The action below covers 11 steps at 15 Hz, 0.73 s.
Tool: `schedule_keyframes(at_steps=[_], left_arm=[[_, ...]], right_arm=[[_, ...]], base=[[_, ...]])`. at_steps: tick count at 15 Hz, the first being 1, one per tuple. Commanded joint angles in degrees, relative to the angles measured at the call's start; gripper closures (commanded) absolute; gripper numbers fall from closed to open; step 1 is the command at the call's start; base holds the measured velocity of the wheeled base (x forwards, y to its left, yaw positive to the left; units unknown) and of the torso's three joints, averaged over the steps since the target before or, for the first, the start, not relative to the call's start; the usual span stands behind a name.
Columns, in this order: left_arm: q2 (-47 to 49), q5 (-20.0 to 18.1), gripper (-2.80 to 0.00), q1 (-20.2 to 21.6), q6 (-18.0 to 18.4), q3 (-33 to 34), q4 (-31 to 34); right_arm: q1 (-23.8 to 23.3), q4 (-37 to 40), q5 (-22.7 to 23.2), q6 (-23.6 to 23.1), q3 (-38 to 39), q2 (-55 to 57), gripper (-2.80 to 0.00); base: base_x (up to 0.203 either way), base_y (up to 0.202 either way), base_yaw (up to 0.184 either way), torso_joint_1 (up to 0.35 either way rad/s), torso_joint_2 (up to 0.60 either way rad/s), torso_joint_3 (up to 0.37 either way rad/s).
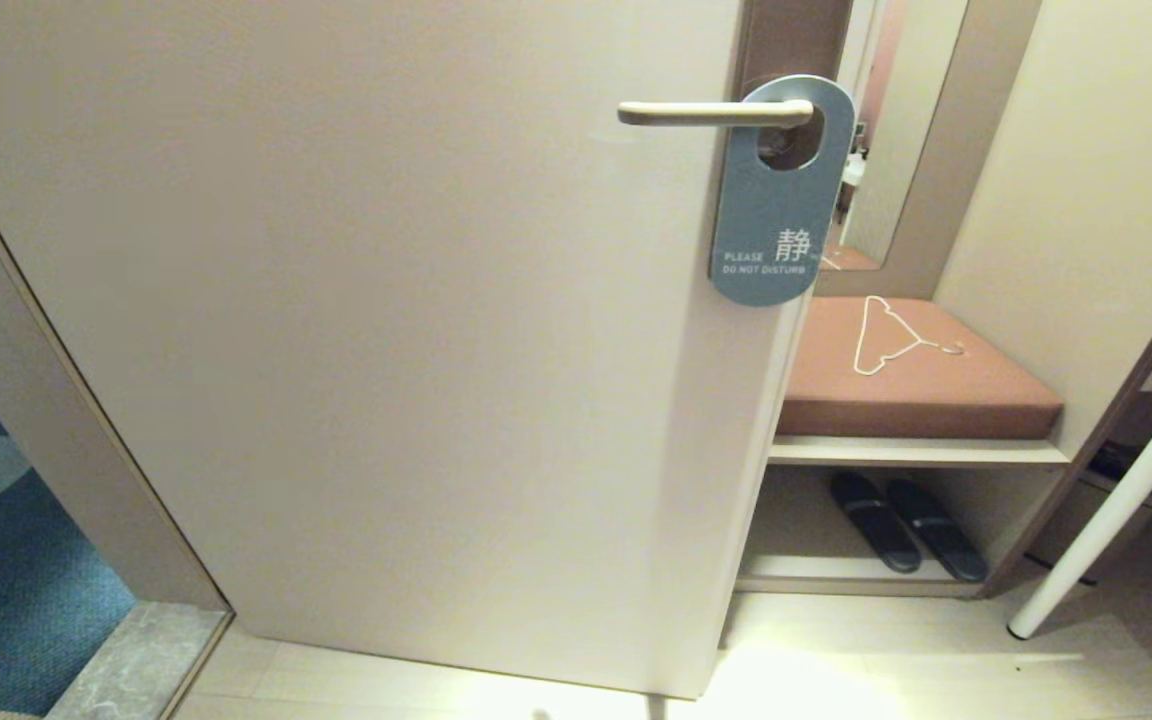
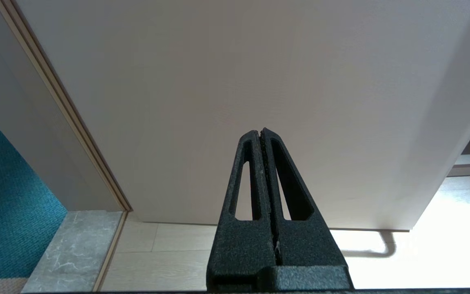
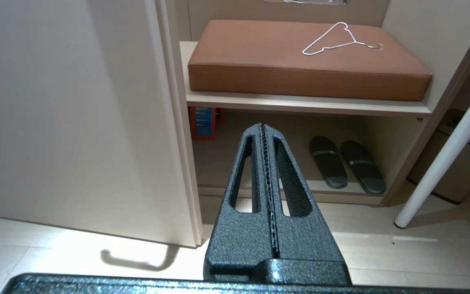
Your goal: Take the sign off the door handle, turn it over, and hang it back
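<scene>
With the left gripper and right gripper both pressed together, empty and low, the grey-blue sign hangs on the door handle, where a careless lift could snag its oval hole on the lever.

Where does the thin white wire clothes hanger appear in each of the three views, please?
Head view: thin white wire clothes hanger at right of centre, lying on the brown cushion.
Left wrist view: not in it.
Right wrist view: hanger near the top, on that cushion.
Shared landmark: the beige door.
</scene>
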Motion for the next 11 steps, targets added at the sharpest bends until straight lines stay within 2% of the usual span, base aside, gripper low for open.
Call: schedule_keyframes(at_steps=[1, 7, 11], left_arm=[[0.09, -0.05, 0.0, 0.01, -0.01, 0.0, 0.02], [0.09, -0.02, 0.0, 0.01, -0.01, 0.0, 0.02], [0.09, -0.02, 0.0, 0.01, -0.01, 0.0, 0.02]], right_arm=[[0.0, -0.03, -0.04, -0.04, 0.0, 0.0, 0.0], [0.0, -0.03, 0.17, -0.56, 0.0, 0.0, 0.0], [0.0, -0.03, -0.04, 0.67, 0.0, 0.0, 0.0]], base=[[0.0, 0.0, 0.0, 0.0, 0.0, 0.0], [0.0, 0.0, 0.0, 0.0, 0.0, 0.0], [0.0, 0.0, 0.0, 0.0, 0.0, 0.0]])
